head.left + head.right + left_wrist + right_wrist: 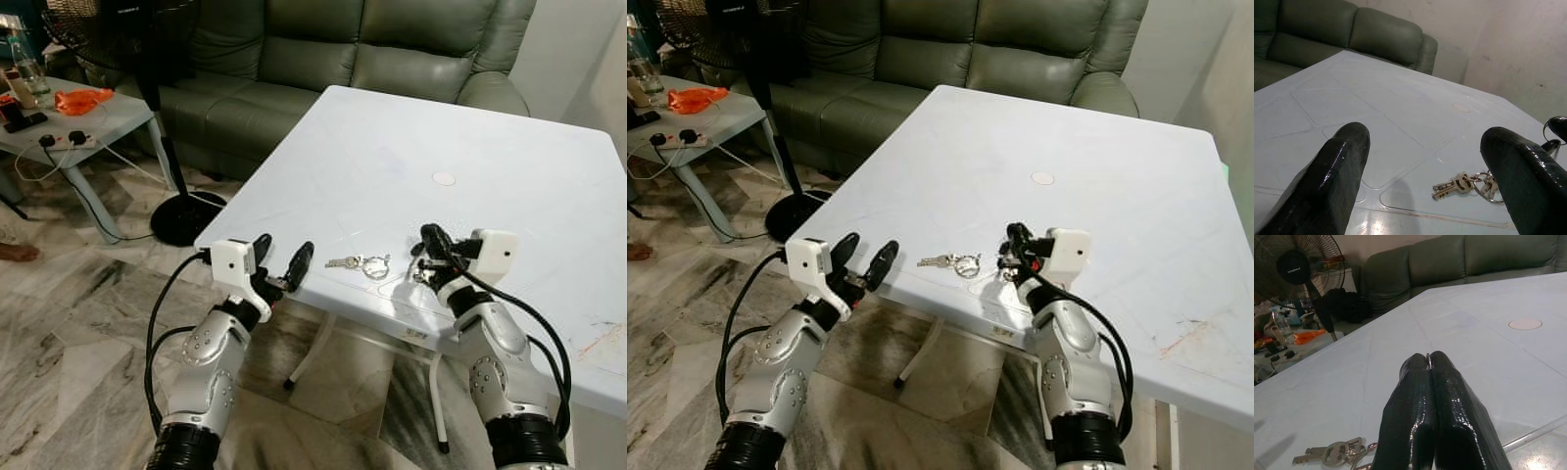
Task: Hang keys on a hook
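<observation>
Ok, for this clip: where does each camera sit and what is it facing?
Left eye view: head, looking down at the white table; both arms, keys between grippers.
Right eye view: same scene, shifted.
Left wrist view: along the open left gripper, toward the keys.
Right wrist view: along the shut right gripper, facing the fan.
All share the keys.

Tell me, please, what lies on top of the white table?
On the white table lie a bunch of keys and a round cap. The right gripper, shut, hides the spot beneath it.

Left pincer (285, 262) raised, fingers spread; right pincer (427, 242) fingers pressed together (thin ring between tips).
</observation>
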Robot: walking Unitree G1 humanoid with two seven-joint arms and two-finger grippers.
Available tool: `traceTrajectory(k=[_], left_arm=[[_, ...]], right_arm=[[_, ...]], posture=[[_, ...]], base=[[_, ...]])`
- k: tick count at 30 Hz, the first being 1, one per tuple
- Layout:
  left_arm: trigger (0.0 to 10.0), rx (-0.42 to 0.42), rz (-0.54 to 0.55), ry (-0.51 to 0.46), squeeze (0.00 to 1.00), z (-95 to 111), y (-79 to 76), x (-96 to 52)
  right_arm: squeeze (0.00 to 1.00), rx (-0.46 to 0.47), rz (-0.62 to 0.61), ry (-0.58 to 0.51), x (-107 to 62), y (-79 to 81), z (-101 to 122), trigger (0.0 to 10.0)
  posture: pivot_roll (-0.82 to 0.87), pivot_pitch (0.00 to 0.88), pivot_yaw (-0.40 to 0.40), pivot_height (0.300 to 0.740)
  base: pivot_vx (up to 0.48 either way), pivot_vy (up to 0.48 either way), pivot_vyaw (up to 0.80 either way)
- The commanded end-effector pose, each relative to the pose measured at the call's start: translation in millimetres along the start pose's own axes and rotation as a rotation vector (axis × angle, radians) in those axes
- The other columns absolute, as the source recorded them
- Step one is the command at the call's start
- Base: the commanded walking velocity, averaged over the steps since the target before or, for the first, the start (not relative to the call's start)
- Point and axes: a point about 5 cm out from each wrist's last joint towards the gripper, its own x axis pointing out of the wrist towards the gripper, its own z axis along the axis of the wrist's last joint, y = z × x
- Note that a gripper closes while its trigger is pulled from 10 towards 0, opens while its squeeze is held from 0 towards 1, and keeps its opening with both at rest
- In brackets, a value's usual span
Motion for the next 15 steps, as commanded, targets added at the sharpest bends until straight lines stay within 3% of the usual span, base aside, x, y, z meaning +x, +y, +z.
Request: traceTrajectory(k=[1, 2, 11, 15], left_arm=[[10.0, 0.004, -0.005, -0.003, 0.0, 1.5, -0.5, 1.3], [10.0, 0.003, -0.005, -0.003, 0.0, 1.5, -0.5, 1.2], [10.0, 0.003, -0.008, -0.006, 0.0, 2.7, 0.0, 2.1], [10.0, 0.002, -0.016, -0.012, 0.0, 5.1, -0.5, 5.5]], right_arm=[[0.0, 0.001, -0.002, -0.033, -0.2, -0.3, 7.0, 2.5], [0.0, 0.002, 0.003, -0.035, -0.4, -0.1, 7.2, 0.0], [0.0, -0.005, 0.015, -0.043, -1.4, -0.4, 8.5, 0.0], [0.0, 0.017, 0.035, -0.107, 0.9, 2.4, 21.7, 0.0]], posture=[[-0.04, 0.0, -0.002, 0.74], [-0.04, 0.0, -0.002, 0.74], [-0.04, 0.0, -0.002, 0.74], [-0.04, 0.0, -0.001, 0.74]], base=[[0.0, 0.0, 0.0], [0.0, 0.0, 0.0], [0.0, 0.0, 0.0], [0.0, 0.0, 0.0]])
